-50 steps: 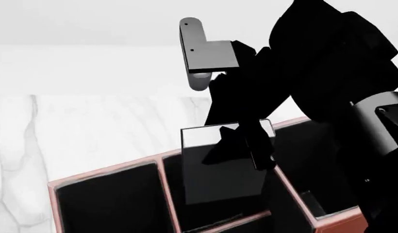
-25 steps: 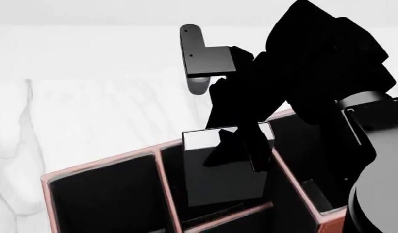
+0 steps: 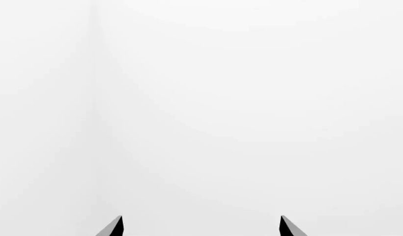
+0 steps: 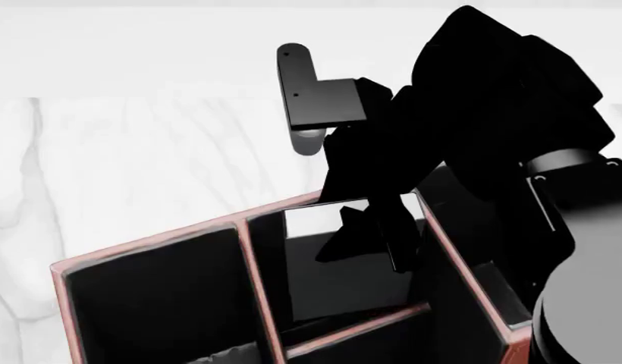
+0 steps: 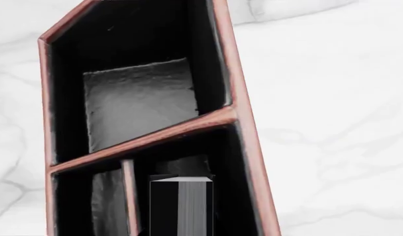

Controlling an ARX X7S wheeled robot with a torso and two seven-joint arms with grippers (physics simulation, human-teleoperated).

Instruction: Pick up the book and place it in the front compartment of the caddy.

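White marble tabletop fills the head view behind the caddy, whose reddish rims frame black cells. From above, the right gripper reaches down with its fingers clamped on the book, which stands upright and partly sunk in the middle cell, rims close on both sides. Plain white wall is all the left wrist view shows beyond the left gripper, its two fingertips well apart and holding nothing. Right wrist view: book's page edges sit inside a narrow cell beside a thin partition, the neighbouring larger cell lying open.
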